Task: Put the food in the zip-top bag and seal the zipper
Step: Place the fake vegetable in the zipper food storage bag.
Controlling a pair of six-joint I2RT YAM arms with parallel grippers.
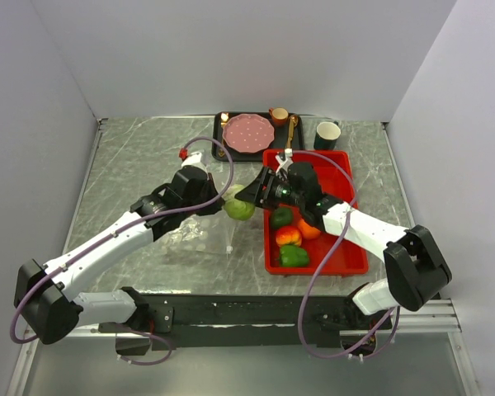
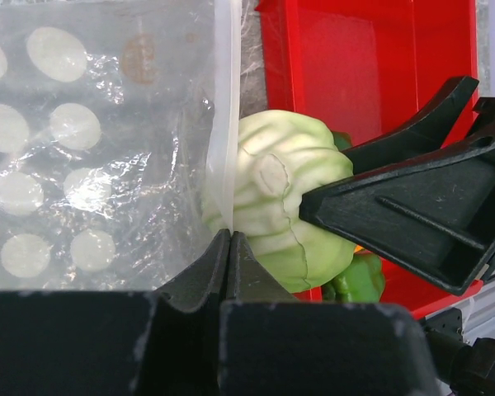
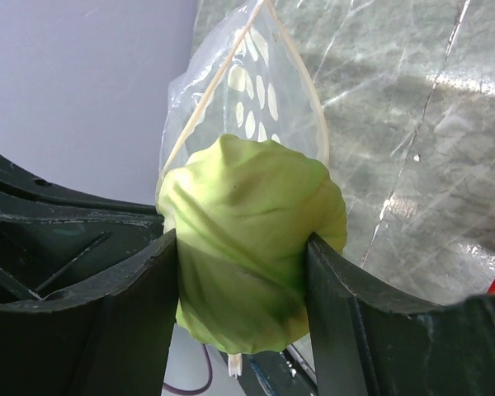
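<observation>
My right gripper (image 3: 241, 272) grips the pale green cabbage (image 3: 252, 247), holding it at the open mouth of the clear zip-top bag (image 3: 260, 91). In the top view the cabbage (image 1: 239, 208) hangs between both grippers, left of the red tray (image 1: 356, 264). My left gripper (image 2: 229, 239) is shut on the bag's white zipper strip (image 2: 224, 124), holding the mouth edge up; the dotted bag (image 2: 82, 148) spreads to its left. A green pepper (image 1: 294, 256), a red-yellow fruit (image 1: 289, 237), an orange (image 1: 308, 229) and a dark green piece (image 1: 280, 217) lie in the tray.
A dark tray (image 1: 219, 136) at the back holds a pink plate (image 1: 248, 133), a small orange cup (image 1: 279, 115) and a spoon (image 1: 290, 132). A dark cup (image 1: 327, 134) stands to its right. Walls close in on both sides.
</observation>
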